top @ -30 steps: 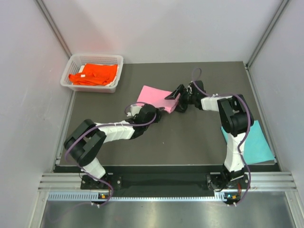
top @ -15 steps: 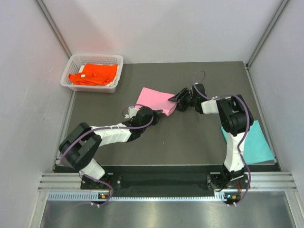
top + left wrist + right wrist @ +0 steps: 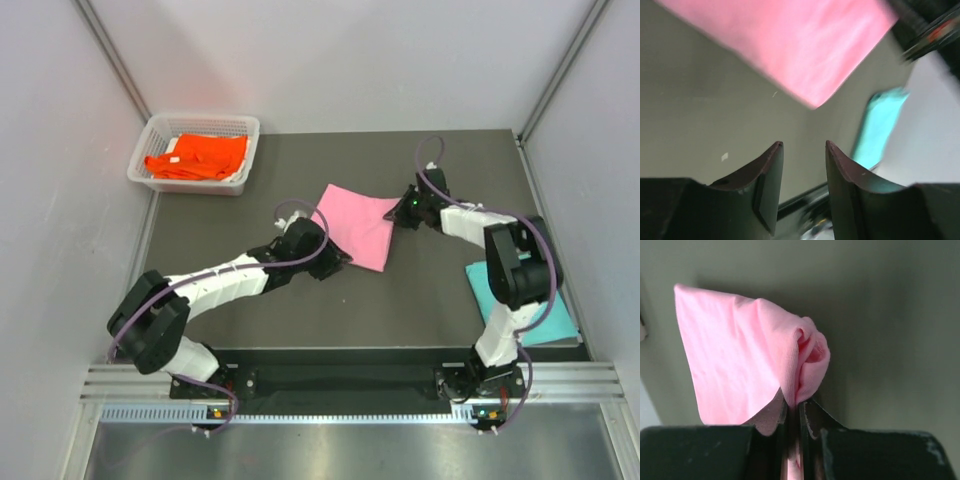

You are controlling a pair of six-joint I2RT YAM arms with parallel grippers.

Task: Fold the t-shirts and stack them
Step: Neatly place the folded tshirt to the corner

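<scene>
The folded light pink t-shirt (image 3: 357, 224) lies flat mid-table. My right gripper (image 3: 405, 212) is shut on its right corner; in the right wrist view the pink cloth (image 3: 740, 355) bunches up out of the closed right gripper (image 3: 800, 402). My left gripper (image 3: 340, 260) sits just off the shirt's near-left edge, open and empty. Seen from the left wrist, the left gripper (image 3: 802, 145) is apart, with the pink shirt (image 3: 790, 45) ahead of it. The teal t-shirt (image 3: 535, 315) lies folded at the right, partly behind the right arm. The orange t-shirt (image 3: 198, 155) lies in the basket.
The white mesh basket (image 3: 240, 128) stands at the back left corner. Grey walls close in the table on three sides. A strip of the teal shirt (image 3: 882, 120) shows beyond the left fingers near the table's right edge.
The left gripper has opened and let go of the pink shirt. The right gripper has shut on the shirt's right corner, and the shirt has shifted to the right.
</scene>
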